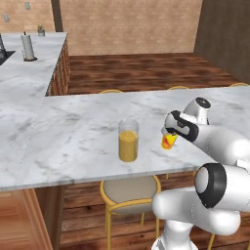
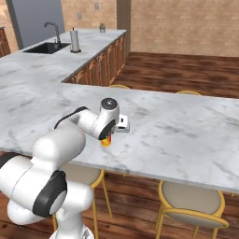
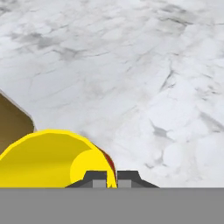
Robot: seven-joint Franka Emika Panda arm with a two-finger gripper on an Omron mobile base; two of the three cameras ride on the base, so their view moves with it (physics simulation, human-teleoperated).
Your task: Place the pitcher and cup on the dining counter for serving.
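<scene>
1. Stool (image 1: 131,189): grey seat tucked under the near edge of the slab.
2. Gripper (image 1: 172,133): fingertips pinch the rim wall of the cup (image 1: 168,141), which sits at or just above the dining counter (image 1: 73,132); contact with the slab cannot be judged.
3. Pitcher (image 1: 128,140): upright on the marble beside the cup, placement apparently done; releasing the cup remains.
4. Paper-towel roll (image 1: 28,47): far counter.
</scene>
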